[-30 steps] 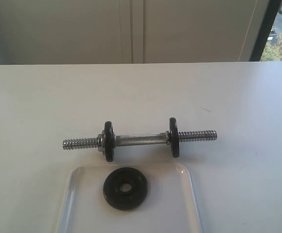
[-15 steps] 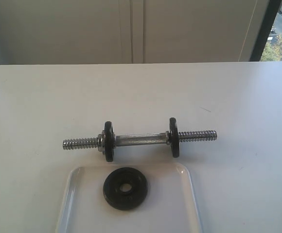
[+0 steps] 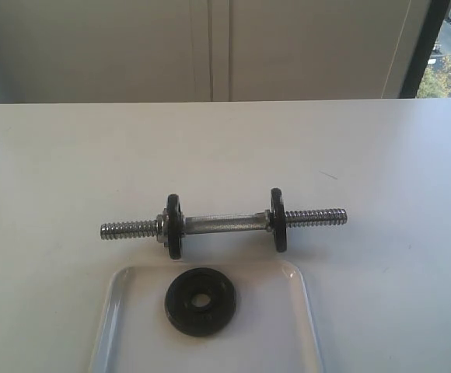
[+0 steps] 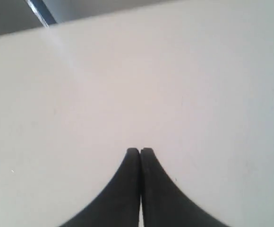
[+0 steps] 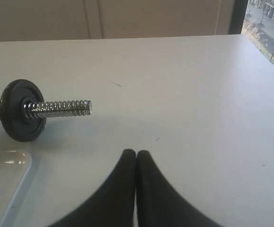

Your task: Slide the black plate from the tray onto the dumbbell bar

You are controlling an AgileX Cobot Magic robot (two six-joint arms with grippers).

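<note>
Nearby, dumbbell bar [image 3: 224, 224], black plate [image 3: 180, 303] in tray [image 3: 288, 326], left end effector [image 4: 140, 150], right end effector [image 5: 136, 152] closed, empty

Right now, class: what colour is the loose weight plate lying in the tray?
Black. The plate shows best in the exterior view, flat in the clear tray.

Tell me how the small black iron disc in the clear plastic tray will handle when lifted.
The black disc looks like solid metal, so probably heavy for its size and rigid. Lying flat on the glossy clear tray, it may skid rather than roll.
</note>
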